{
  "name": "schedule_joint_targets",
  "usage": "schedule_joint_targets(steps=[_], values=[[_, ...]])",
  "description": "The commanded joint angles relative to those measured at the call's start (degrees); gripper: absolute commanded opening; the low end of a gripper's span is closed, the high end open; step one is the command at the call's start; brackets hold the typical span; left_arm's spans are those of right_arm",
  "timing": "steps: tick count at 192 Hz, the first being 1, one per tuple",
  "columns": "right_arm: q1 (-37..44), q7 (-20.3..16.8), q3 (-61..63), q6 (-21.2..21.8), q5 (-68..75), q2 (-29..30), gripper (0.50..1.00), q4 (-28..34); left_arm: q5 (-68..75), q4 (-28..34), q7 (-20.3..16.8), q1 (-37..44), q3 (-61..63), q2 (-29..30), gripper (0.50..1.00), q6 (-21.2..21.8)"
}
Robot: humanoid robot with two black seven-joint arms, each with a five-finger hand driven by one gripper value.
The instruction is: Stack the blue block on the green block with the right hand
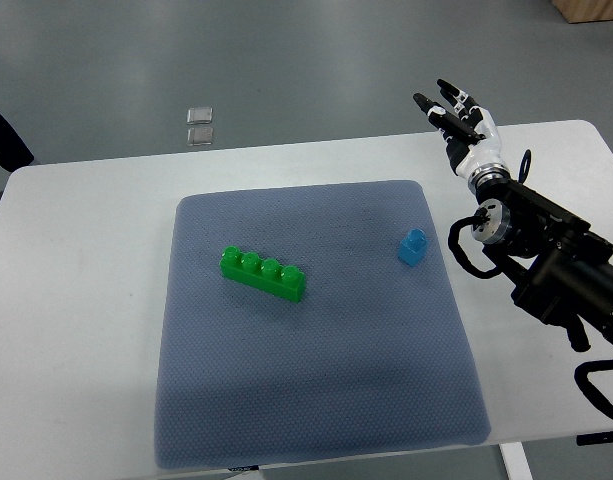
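Lying on a grey-blue mat (316, 400), itself spread over a white table (76, 300), two toy blocks are recorded.

Item 1: green block (263, 273), long, four studs in a row on top, set slantwise left of the mat's centre, its left end farther from the camera than its right end.

Item 2: blue block (413, 246), small, single stud, seated near the mat's right edge, well apart from the green block and touching nothing else.

Item 3: right hand (464, 122), white and black, carried on a dark arm entering from the picture's right edge. The hand is seen over the table's far right corner, beyond the mat, its fingers (433, 108) spread wide and pointing up-left; nothing is held. It is noted as well apart from the blue block.

Item 4: two small clear square objects (200, 125), on the floor beyond the table's far edge.
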Motion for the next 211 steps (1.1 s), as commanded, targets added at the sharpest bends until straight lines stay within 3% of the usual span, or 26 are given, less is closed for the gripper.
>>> schedule_joint_targets(steps=[1, 211], values=[[0.07, 0.03, 0.08, 0.00, 0.07, 0.08, 0.911, 0.08, 0.00, 0.10, 0.00, 0.05, -0.08, 0.00, 1.000, 0.00], [0.16, -0.06, 0.08, 0.00, 0.07, -0.45, 0.911, 0.08, 0.00, 0.19, 0.00, 0.14, 0.36, 0.00, 1.000, 0.18]])
